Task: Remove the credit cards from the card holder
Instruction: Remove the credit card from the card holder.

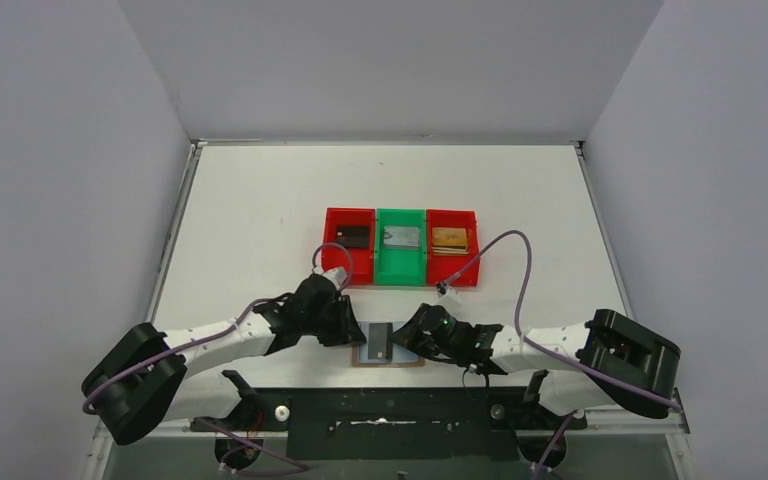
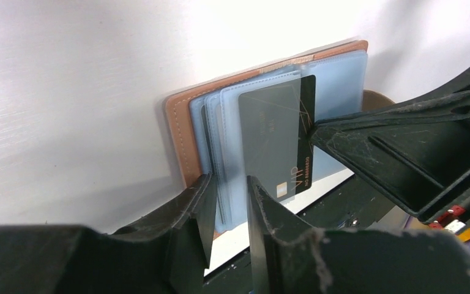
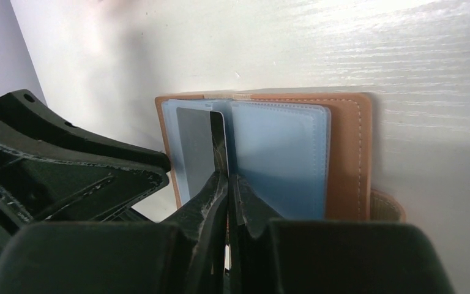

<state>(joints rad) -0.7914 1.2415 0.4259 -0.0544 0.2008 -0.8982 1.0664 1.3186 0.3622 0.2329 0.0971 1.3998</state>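
Right wrist view: your right hand (image 3: pixel 227 184) was pressed together on the edge of 1 black credit card (image 2: pixel 305 159), which sat partly out of its sleeve. The card holder (image 3: pixel 346 153) lay open on the counter (image 3: pixel 343 49), at the near edge between both arms. Your left hand (image 2: pixel 229 205) stood narrowly parted astride the sleeve pages (image 2: pixel 226 122); you could not tell whether it gripped. Card judged stiff, light and slick: pinch the bare edge, pull straight along the slot.

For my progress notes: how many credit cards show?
4. Black card in left red bin, silver card in green bin, gold card in right red bin, dark card sticking from the card holder. More may hide inside.
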